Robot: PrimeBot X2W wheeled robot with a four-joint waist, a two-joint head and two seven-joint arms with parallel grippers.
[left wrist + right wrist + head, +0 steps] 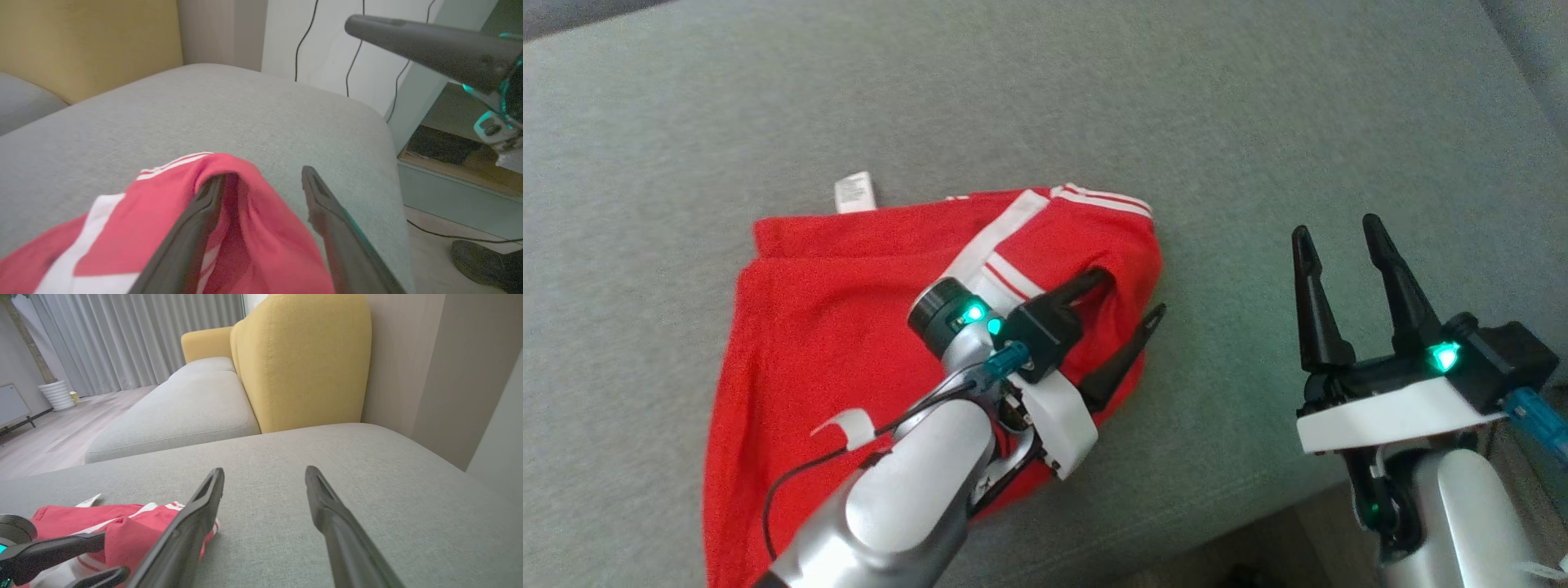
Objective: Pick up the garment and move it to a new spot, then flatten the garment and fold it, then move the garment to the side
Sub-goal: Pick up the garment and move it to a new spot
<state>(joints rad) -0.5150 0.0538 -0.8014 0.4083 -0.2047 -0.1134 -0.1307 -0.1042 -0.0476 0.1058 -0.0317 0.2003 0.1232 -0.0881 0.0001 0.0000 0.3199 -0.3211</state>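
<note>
The left gripper point(1134, 291) is spread wide at the 3 o'clock edge of the crumpled red garment with white stripes point(849, 310), one finger tucked into a fold and the other just off the cloth. The right gripper point(1335, 226) hangs released above the grey fabric sofa cushion point(1094, 98), apart from the garment toward 3 o'clock. The garment lies on that cushion, a white label point(854, 192) poking out at its 12 o'clock edge, and a mustard-yellow upholstered backrest point(302, 363) stands beyond.

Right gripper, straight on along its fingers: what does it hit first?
Probably the grey fabric sofa cushion: the open right gripper points low across its bare surface. If it runs level, the yellow upholstered backrest comes first; depth is unclear. The red garment with white stripes lies to its left.
</note>
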